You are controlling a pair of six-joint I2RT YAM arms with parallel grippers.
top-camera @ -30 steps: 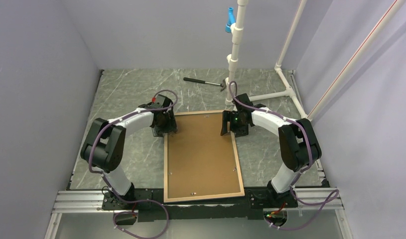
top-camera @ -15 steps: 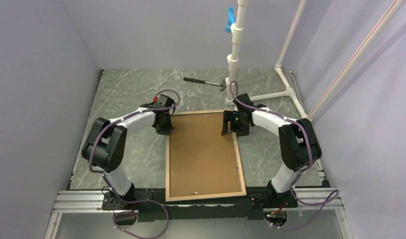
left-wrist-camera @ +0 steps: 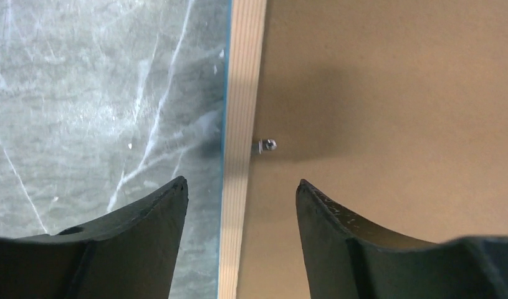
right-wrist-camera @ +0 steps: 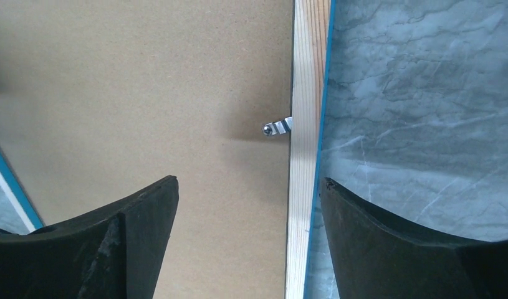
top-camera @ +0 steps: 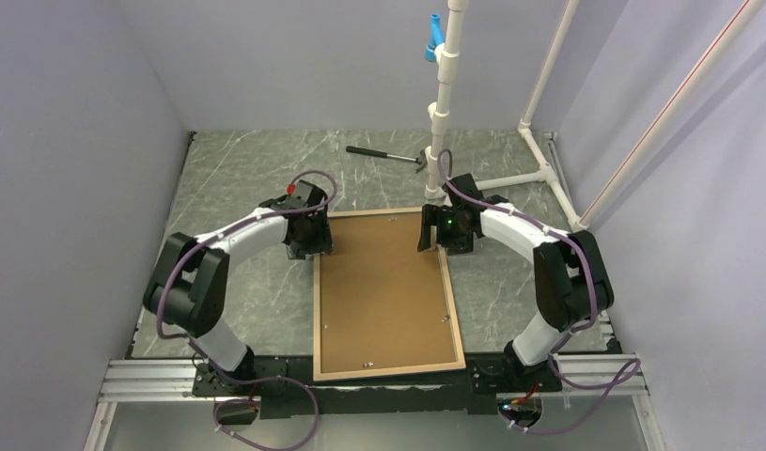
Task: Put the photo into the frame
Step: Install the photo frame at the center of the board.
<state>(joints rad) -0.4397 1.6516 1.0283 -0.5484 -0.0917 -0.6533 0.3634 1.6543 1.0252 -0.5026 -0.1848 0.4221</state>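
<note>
The frame (top-camera: 451, 310) lies face down on the table, its light wood back up, with the brown backing board (top-camera: 383, 282) set in it. The photo is hidden. My left gripper (top-camera: 313, 246) is open over the frame's left rail (left-wrist-camera: 242, 124) near the far corner; a small metal tab (left-wrist-camera: 267, 146) sits just ahead. My right gripper (top-camera: 442, 246) is open over the right rail (right-wrist-camera: 306, 156), one finger over the board, the other over the table. A metal tab (right-wrist-camera: 277, 128) sits ahead of it.
A hammer (top-camera: 386, 156) lies at the back of the marble table (top-camera: 238, 169). White pipe stands (top-camera: 445, 103) rise at the back right. The frame's near end reaches the table's front edge by the arm bases.
The left gripper shifted slightly along the frame's left rail near the far corner. The right gripper moved a little farther back. The frame has hardly moved.
</note>
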